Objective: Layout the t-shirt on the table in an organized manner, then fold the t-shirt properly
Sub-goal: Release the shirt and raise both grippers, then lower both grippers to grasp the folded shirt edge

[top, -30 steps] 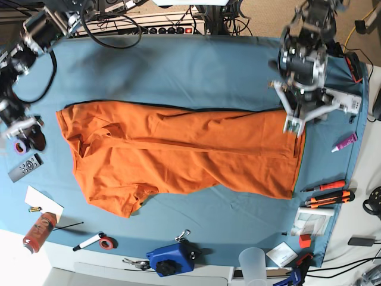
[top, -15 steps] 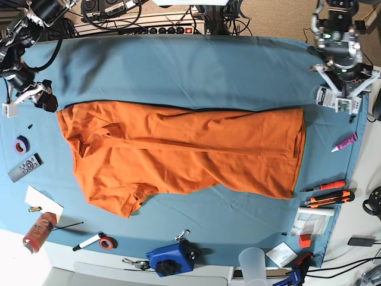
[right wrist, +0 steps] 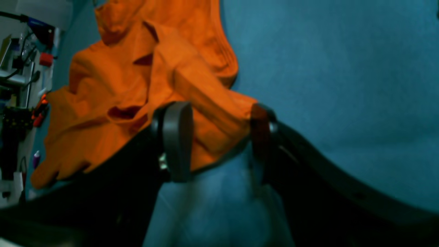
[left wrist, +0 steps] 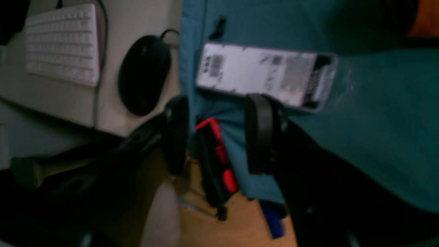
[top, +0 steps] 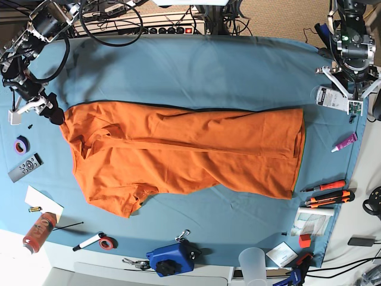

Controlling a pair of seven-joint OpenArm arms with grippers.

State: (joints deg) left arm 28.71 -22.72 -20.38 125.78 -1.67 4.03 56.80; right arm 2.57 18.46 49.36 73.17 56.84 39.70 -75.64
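Orange t-shirt (top: pixel 178 152) spread lengthwise across the table (top: pixel 196 65), long axis left to right in the base view, collar end toward that view's left. Right gripper (top: pixel 34 107) above the collar-end corner, jaws apart well over the edge, nothing pinched. Left gripper (top: pixel 351 89) open, empty, off past the hem, farther away than a second ago.

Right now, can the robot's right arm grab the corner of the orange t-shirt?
Probably yes. The right gripper is above the t-shirt's near corner with its jaws open, and the fabric lies below them, not yet between them. Nothing stands in the way on the table.
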